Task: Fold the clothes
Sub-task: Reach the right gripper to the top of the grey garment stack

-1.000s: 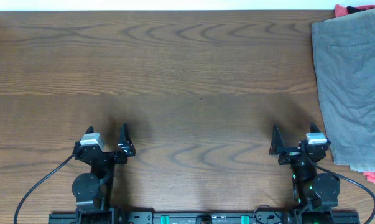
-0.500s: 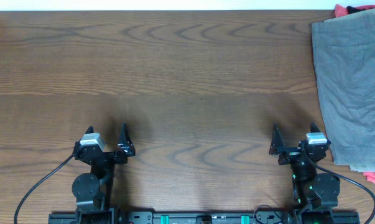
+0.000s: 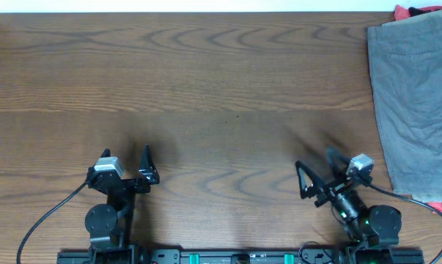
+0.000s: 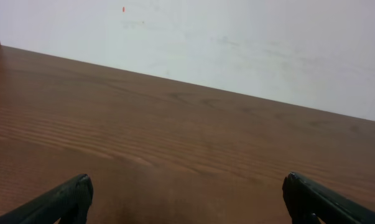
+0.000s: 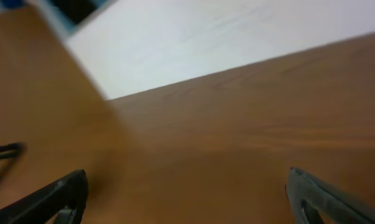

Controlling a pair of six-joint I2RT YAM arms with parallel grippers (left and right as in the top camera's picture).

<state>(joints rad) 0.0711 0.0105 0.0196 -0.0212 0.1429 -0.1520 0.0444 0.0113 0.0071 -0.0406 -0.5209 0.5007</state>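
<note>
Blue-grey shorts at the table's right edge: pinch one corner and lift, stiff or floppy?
Probably floppy: the shorts lie flat with soft wrinkles, so a one-corner lift should leave the rest hanging and dragging. Likely light and not slippery, judging by the matte woven cloth. Red fabric peeks out at their edge, so pulling may shift it too.

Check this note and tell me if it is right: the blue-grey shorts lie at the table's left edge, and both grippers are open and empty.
One thing is wrong. The overhead view shows the blue-grey shorts at the right edge of the table, not the left. The rest stands: the left gripper and the right gripper are both open and empty.
</note>
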